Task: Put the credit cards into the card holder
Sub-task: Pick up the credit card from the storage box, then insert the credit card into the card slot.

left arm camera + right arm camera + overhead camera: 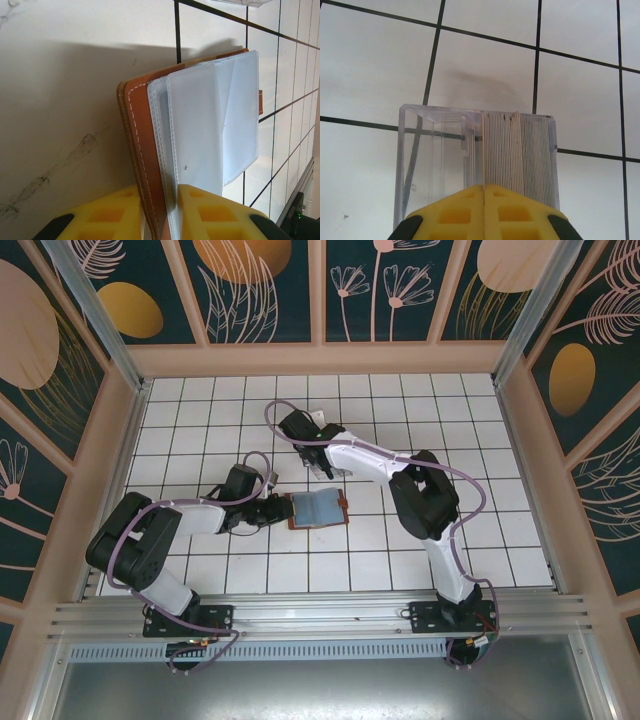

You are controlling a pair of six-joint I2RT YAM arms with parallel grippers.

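The card holder [318, 508] lies open on the white tiles, a reddish-brown leather cover with frosted plastic sleeves [200, 125]. My left gripper [283, 510] [172, 192] is part open at its near edge, with the cover and sleeves between the yellow pads. The credit cards [517, 150] stand edge-on as a tight stack in the right half of a clear plastic case [435, 155]. My right gripper [325, 468] [484, 186] hangs right over that case with its pads pressed together. The leftmost card's edge runs up into the seam between them.
The left half of the clear case holds no cards. White tiled floor stretches around both arms, bounded by wooden walls [330, 358] at the back and sides. A metal rail [320, 615] with the arm bases runs along the near edge.
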